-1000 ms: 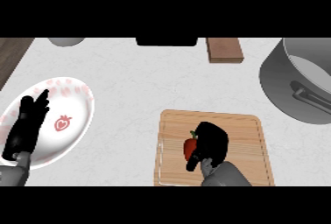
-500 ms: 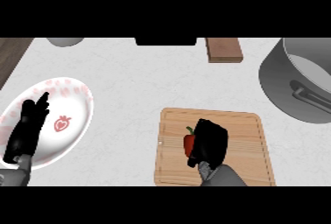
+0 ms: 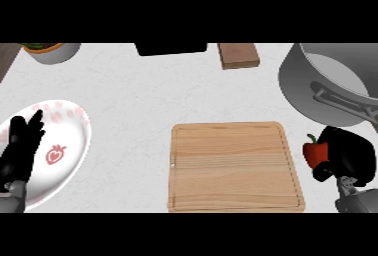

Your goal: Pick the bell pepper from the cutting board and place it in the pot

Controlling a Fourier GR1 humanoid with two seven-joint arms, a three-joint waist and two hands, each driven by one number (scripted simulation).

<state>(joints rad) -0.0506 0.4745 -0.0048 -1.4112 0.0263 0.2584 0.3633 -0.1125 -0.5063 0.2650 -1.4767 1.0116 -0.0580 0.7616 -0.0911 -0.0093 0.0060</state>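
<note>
The bell pepper (image 3: 315,151) is held in the right hand (image 3: 348,156), whose fingers are curled round it; only the red side and green stem are seen at the hand's left. Hand and pepper are found off the cutting board (image 3: 235,167), just past its right edge, and below the pot (image 3: 334,82), which is cut off by the view's right edge. A narrow strip of bare desk (image 3: 155,95) is left between the pot's rim and the pepper. The board's top is bare, its far edge well apart from the things along the desk's back: a brown block (image 3: 238,54), a dark object (image 3: 170,48) and a potted plant (image 3: 52,51) at the far left corner. A wide stretch of white desk is seen between board and back row. The left hand (image 3: 22,152) is rested at the left edge, fingers straight and up, over a plate (image 3: 70,145) marked with a strawberry.
</note>
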